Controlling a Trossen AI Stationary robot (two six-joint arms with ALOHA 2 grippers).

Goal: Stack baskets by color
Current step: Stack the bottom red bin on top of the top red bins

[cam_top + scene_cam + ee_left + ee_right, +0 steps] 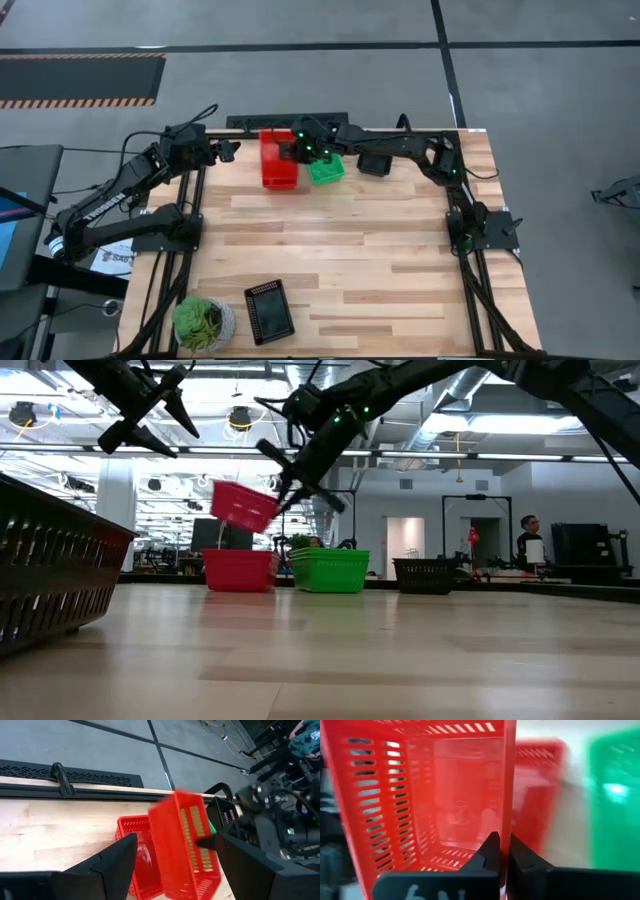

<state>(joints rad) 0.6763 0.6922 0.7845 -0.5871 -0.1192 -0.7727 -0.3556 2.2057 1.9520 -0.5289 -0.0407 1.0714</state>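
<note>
Hanging tilted in the air near the far edge of the worktop (350,250), a red basket (243,505) is clamped by one side wall between the closed fingers of the right gripper (501,851), directly above a second red basket (239,570) that sits on the wood. In the right wrist view the two dark fingers (487,852) pinch the thin mesh wall, with the basket's open inside facing the camera. Just beside the resting red basket, toward the right edge, stands a green basket (326,168), and a black basket (373,163) sits a little farther along the same far edge. Another black basket (270,310) lies well apart from these, near the near edge, next to a round potted green plant (203,322) at the near left corner. The left gripper (175,852) hangs above the far left corner, raised off the surface, its fingers spread apart and holding nothing. In the low view a person (529,540) stands in the room beyond the table, behind the black basket at the far edge.
</note>
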